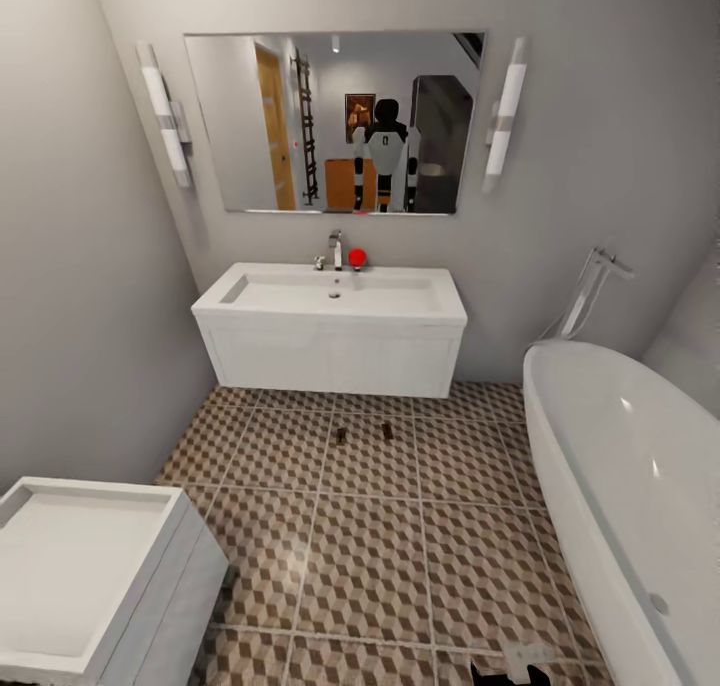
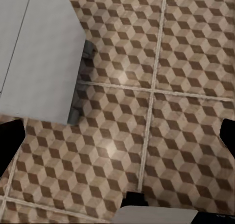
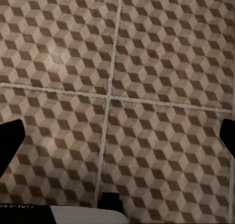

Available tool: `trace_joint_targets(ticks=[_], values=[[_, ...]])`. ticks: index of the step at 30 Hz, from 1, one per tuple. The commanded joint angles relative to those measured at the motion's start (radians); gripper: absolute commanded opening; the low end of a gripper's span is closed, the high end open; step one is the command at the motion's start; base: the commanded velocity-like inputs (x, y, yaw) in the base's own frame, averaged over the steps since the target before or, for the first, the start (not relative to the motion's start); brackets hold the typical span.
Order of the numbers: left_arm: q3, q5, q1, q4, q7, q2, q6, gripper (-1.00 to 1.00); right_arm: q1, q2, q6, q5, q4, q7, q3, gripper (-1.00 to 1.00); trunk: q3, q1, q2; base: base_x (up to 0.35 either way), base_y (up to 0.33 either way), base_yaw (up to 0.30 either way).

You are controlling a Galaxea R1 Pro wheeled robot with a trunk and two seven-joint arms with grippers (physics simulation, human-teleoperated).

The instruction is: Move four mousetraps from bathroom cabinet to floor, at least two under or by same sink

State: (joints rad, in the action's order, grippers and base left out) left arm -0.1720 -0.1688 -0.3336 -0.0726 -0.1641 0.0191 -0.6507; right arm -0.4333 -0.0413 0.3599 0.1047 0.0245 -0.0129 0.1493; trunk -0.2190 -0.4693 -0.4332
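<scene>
Two mousetraps point(image 1: 363, 433) lie flat on bathroom floor point(image 1: 380, 556), just in front of wall-hung sink point(image 1: 330, 301), side by side, slightly apart. Likely two still to fetch; cabinet point(image 1: 352, 183) appears as reflection in mirror point(image 1: 335, 121).

Traps judged light, stiff, thin; wire parts fiddly, maybe springy. Best pinch across short edges of plate, clear of wire.

Both wrist views look down on bare tile; left hand point(image 2: 117, 136) and right hand point(image 3: 117, 136) fingers spread wide, holding nothing. Traps well ahead of both hands.
</scene>
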Motion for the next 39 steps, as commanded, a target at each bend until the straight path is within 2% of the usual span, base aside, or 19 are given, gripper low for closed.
trace_joint_targets(ticks=[1,22,39], values=[[-0.009,-0.008,-0.001,-0.004,-0.002,0.001,-0.006,1.0,-0.001,0.0,0.004,0.01,-0.001,-0.001,0.009,1.0,-0.002,0.0,-0.002,-0.324,0.0,0.0],[-0.009,-0.008,-0.001,-0.004,-0.002,0.002,-0.006,1.0,-0.001,0.001,0.004,0.01,-0.002,-0.001,0.009,1.0,-0.002,0.0,-0.002,-0.325,0.0,0.0],[-0.009,-0.008,-0.001,-0.004,-0.002,0.003,-0.006,1.0,-0.001,0.002,0.004,0.009,-0.002,0.002,0.009,1.0,-0.002,0.0,-0.002,-0.053,0.0,0.001]])
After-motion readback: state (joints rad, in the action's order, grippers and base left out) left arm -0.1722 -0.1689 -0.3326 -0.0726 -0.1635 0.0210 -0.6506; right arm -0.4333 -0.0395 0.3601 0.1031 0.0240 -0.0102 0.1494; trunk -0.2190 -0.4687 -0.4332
